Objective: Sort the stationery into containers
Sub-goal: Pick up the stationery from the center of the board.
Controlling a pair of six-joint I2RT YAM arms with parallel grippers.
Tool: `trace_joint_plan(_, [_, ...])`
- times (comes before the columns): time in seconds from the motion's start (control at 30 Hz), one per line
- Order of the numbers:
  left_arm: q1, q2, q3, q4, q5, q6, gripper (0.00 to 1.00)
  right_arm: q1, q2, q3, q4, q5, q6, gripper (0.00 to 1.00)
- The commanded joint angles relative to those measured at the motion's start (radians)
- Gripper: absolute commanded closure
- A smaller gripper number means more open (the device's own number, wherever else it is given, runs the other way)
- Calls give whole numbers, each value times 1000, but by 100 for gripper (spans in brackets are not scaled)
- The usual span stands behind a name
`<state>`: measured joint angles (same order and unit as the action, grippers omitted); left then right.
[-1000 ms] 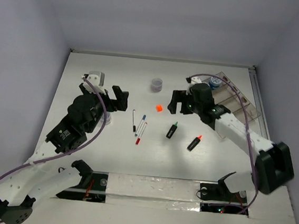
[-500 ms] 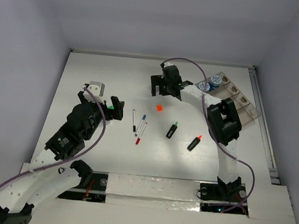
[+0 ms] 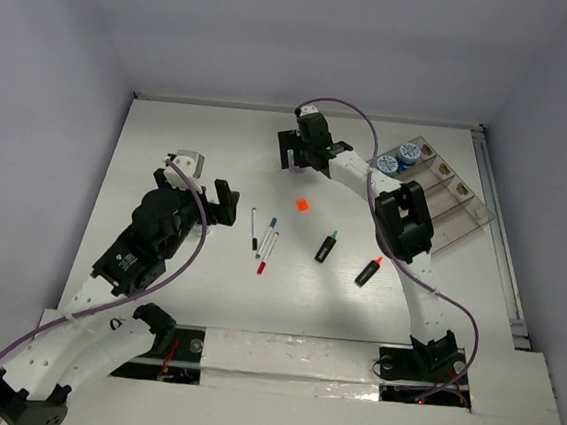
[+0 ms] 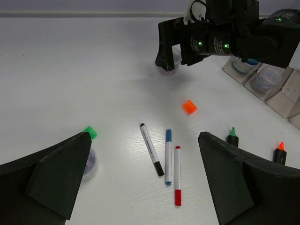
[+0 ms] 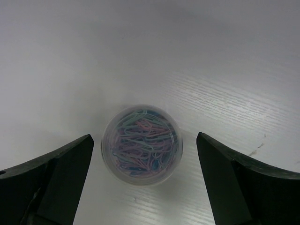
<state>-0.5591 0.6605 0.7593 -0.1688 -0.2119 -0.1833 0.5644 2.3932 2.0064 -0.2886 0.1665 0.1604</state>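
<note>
The right hand (image 3: 295,157) hangs wide open above a small round pot (image 5: 141,145) of coloured paper clips at the far middle of the tabletop (image 3: 201,134), the pot lying between its fingers and clear of both. The left hand (image 4: 144,137), also wide open and empty, faces three pens (image 4: 168,157), an orange cube (image 4: 189,107) and two highlighters (image 4: 232,137) lying loose. The clear tray (image 3: 455,204) at the far right holds two more pots (image 3: 387,163).

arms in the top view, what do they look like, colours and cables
Both the left arm and right arm have white links, black joint housings and black wedge-shaped jaws. A thin purple cable loops along each. Small green lights glow on the right arm's wrist.
</note>
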Motion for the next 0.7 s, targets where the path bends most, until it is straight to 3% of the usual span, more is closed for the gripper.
trace_joint_plan(0.0, [18,4,0,40,26,10,1,6,6,61,-6,11,-25,4])
trace_joint_plan(0.2, [36,8,2,43,45,10,1,6,8,61,-6,24,-22,16])
trace_joint_plan(0.27, [36,5,0,46,52,10,1,6,-2,52,6,30,-24,28])
trace_joint_plan(0.4, [36,4,0,46,57,10,1,6,-8,75,-4,34,-27,42])
trace_joint_plan(0.43, [36,2,0,46,57,10,1,6,-12,78,-6,39,-27,50])
trace_joint_plan(0.57, [36,-6,-2,48,57,10,1,6,-75,65,6,62,-28,55])
trace_joint_plan(0.67, [36,-4,-2,46,65,10,1,6,-211,-26,58,109,-45,56])
